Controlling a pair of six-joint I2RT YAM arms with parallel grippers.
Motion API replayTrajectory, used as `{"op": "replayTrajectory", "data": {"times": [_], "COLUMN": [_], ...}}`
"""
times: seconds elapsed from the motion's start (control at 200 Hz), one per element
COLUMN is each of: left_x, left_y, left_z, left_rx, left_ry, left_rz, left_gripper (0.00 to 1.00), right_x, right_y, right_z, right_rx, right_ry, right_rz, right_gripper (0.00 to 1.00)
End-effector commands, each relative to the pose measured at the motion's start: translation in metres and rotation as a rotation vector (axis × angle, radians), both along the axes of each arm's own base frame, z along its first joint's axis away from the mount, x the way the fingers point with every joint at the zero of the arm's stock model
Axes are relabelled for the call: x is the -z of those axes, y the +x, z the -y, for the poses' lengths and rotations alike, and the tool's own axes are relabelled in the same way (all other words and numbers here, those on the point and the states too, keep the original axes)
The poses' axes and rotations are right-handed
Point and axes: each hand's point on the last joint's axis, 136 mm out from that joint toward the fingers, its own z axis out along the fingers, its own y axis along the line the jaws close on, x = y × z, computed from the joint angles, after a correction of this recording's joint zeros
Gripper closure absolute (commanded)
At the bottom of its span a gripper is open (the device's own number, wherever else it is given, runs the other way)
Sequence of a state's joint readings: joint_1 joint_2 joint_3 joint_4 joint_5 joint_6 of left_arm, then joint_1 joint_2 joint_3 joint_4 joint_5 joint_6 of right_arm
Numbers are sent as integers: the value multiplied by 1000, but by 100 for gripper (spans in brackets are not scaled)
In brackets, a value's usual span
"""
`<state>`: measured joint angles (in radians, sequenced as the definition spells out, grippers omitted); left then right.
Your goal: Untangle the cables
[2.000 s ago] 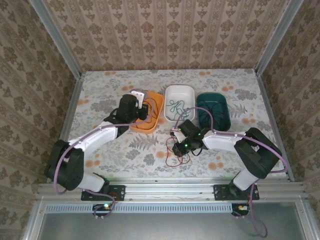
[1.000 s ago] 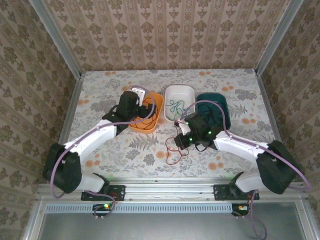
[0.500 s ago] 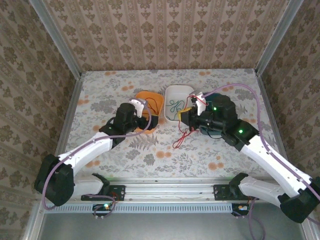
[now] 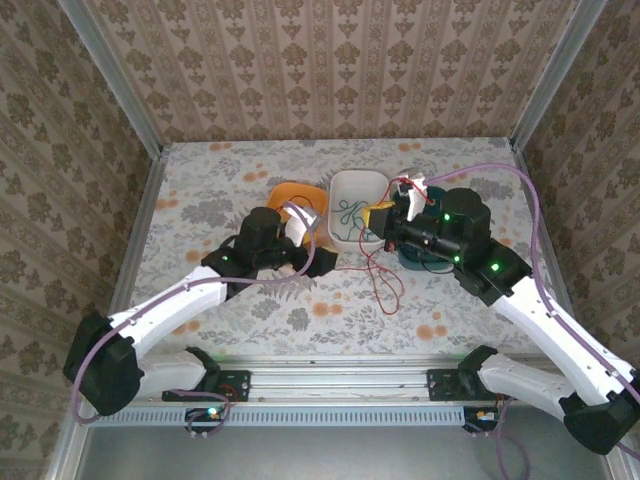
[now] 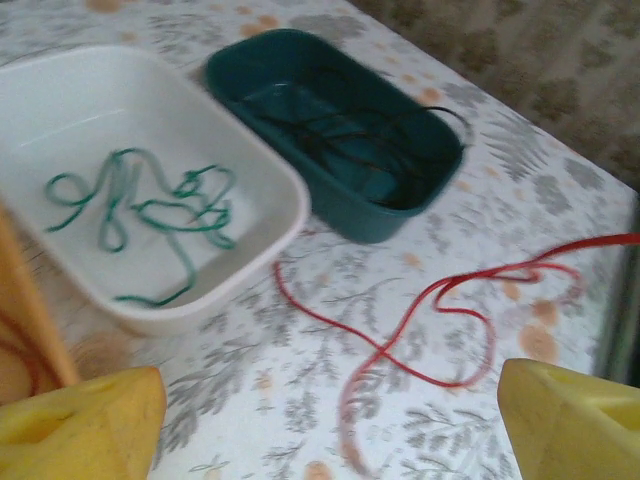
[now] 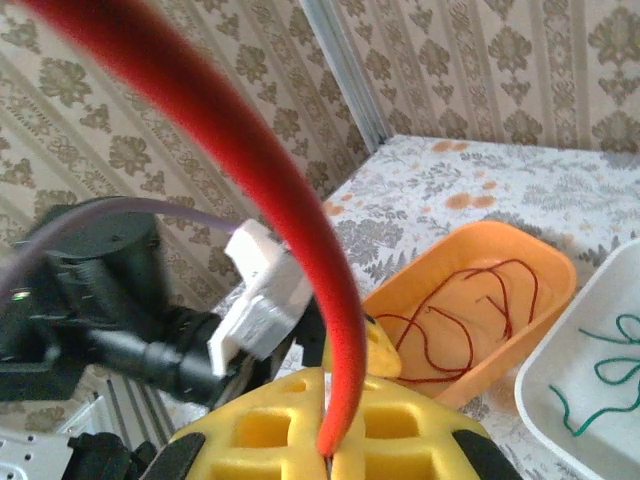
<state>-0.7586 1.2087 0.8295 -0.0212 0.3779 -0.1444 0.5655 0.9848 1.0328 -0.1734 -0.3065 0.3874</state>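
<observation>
Floral cloth covers the table (image 4: 200, 170), which is shut in on three sides by patterned walls (image 4: 330, 70) and ends at a metal rail (image 4: 340, 380) on the near side; bare cloth lies along the far wall behind the trays, down the left side, and in the near middle between the two arms; the right arm crosses the right side. Three trays stand close together in a row across the middle: the orange tray (image 4: 290, 192) on the left, the white tray (image 5: 290, 200) in the centre, the teal tray (image 5: 390, 220) on the right. The orange one holds a dark red cable (image 6: 470, 310) in loose loops; the white one holds a green cable (image 5: 150, 205), curled and partly knotted; the teal one holds a black cable (image 5: 350, 135) in wide loops.

One bright red cable (image 4: 385, 285) lies outside every tray. The right gripper (image 6: 330, 450) has its yellow pads pressed together on it, raised above the near side of the white and teal trays; from that grip the cable hangs toward the near edge, so its long axis runs roughly far to near in the top view; its lower loops seem to rest on the cloth in front of those two trays.

The left gripper (image 5: 325, 420) sits just near of the orange tray, facing right toward those loops; its fingers (image 5: 80, 425) are spread wide and hold nothing.
</observation>
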Motion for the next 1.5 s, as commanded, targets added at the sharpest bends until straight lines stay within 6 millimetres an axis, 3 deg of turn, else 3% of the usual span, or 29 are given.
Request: {"op": "replayTrajectory", "data": {"times": [0.0,0.185,0.48,0.8,0.85,0.9,0.93,0.955,0.98,1.0,1.055,1.15,1.215,1.375,1.495], "left_x": [-7,-4,-42,-71,-71,-68,-66,-65,-62,-63,-66,-73,-75,-71,-68], "left_y": [-24,-24,-36,-25,-23,-21,-20,-19,-18,-16,-11,-2,6,28,32], "left_z": [12,30,63,77,77,77,77,76,75,73,67,55,48,35,32], "left_rx": [126,143,255,222,213,209,205,197,185,175,138,80,41,-46,-58], "left_ry": [44,37,-135,-261,-261,-245,-231,-221,-211,-211,-221,-259,-271,-260,-248], "left_rz": [28,48,107,159,150,135,126,122,115,115,118,111,100,67,63], "left_gripper": [13,15,15,14,29,55,77,90,99,100,100,100,100,100,100], "right_x": [-7,-18,-22,-12,-11,-11,-11,-10,-8,-6,6,41,71,154,190], "right_y": [8,7,23,35,35,35,36,36,38,38,41,42,38,12,-7], "right_z": [1,0,-3,-18,-17,-15,-13,-11,-8,-5,6,30,45,67,61], "right_rx": [38,36,88,73,75,83,92,104,121,137,201,317,380,391,297], "right_ry": [61,106,194,269,269,268,262,255,245,232,179,47,-63,-329,-383], "right_rz": [-16,-1,-70,-183,-187,-186,-185,-185,-184,-188,-213,-283,-346,-526,-592], "right_gripper": [100,100,100,100,100,100,100,100,100,100,98,65,54,48,47]}}
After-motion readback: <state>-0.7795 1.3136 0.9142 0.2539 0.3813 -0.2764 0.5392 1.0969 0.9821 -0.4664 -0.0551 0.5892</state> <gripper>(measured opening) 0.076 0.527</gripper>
